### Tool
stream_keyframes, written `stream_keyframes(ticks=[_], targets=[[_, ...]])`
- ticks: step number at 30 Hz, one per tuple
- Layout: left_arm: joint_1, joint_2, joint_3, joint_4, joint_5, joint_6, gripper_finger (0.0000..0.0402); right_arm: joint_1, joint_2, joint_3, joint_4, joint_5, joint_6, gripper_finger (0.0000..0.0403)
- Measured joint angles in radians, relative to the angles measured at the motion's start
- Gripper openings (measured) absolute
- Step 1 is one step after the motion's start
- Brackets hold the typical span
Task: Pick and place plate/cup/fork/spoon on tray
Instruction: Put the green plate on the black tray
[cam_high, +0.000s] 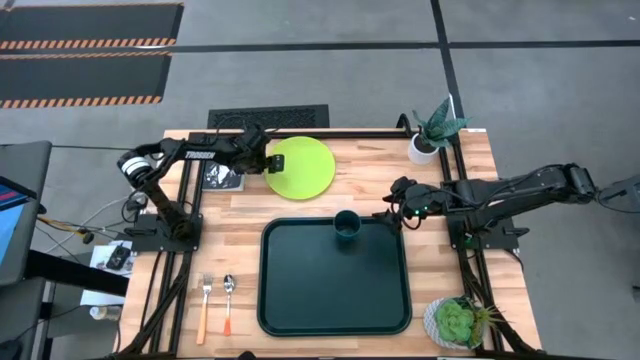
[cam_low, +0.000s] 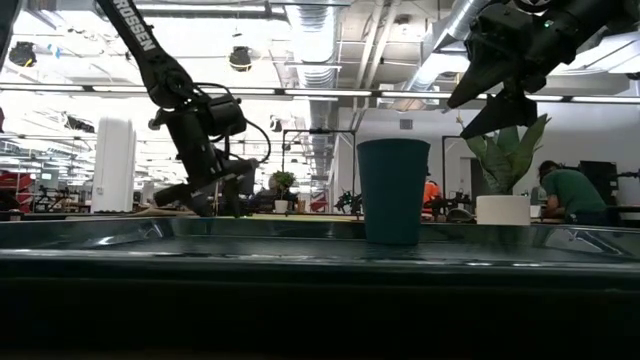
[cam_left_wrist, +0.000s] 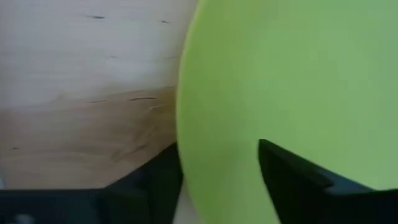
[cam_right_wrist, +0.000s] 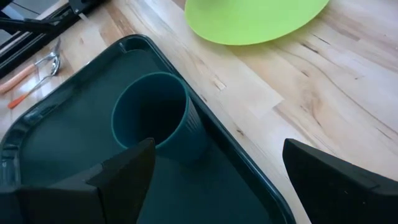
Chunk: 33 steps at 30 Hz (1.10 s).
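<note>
Two grippers — left (cam_high: 268, 160) straddling the plate (cam_high: 303, 167) rim, right (cam_high: 392, 213) open beside the cup (cam_high: 347, 226).

Two dark, matte-black jointed arms are seen, one at the left of the high view and one at the right, each mounted on a black frame base. White lettering is printed along the left arm's link. A pale grey ring is shown at the left arm's elbow joint. Small green lights are visible near the right arm's wrist. Black wedge-shaped fingers are fitted to each arm's end.
</note>
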<state>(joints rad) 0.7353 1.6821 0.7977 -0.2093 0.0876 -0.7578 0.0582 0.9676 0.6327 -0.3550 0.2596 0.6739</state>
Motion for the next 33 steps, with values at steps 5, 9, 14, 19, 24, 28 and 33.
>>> stream_keyframes(ticks=[5,9,14,19,24,28,33], targets=[[-0.001,0.002,0.000,0.008,-0.039,-0.004,0.0053,0.000,0.000,0.000,0.000,0.000,0.000,0.0372],[-0.002,0.003,0.002,0.041,-0.034,-0.013,0.0014,0.000,0.000,0.000,0.000,0.000,0.000,0.0372],[-0.002,0.001,-0.001,0.088,0.010,-0.023,0.0005,0.000,0.000,0.000,0.000,0.001,0.000,0.0372],[-0.002,-0.008,-0.003,0.127,0.019,-0.068,0.0001,0.000,0.000,0.000,-0.001,0.001,0.000,0.0372],[-0.002,-0.047,-0.003,0.142,0.015,-0.078,0.0000,0.000,0.000,0.000,-0.002,0.001,0.000,0.0372],[-0.002,-0.099,-0.003,0.144,-0.025,-0.086,0.0001,0.000,0.000,0.000,-0.002,0.002,-0.001,0.0372],[-0.002,-0.170,-0.003,0.143,-0.056,-0.090,0.0002,0.000,0.000,0.000,-0.002,0.002,-0.001,0.0372]])
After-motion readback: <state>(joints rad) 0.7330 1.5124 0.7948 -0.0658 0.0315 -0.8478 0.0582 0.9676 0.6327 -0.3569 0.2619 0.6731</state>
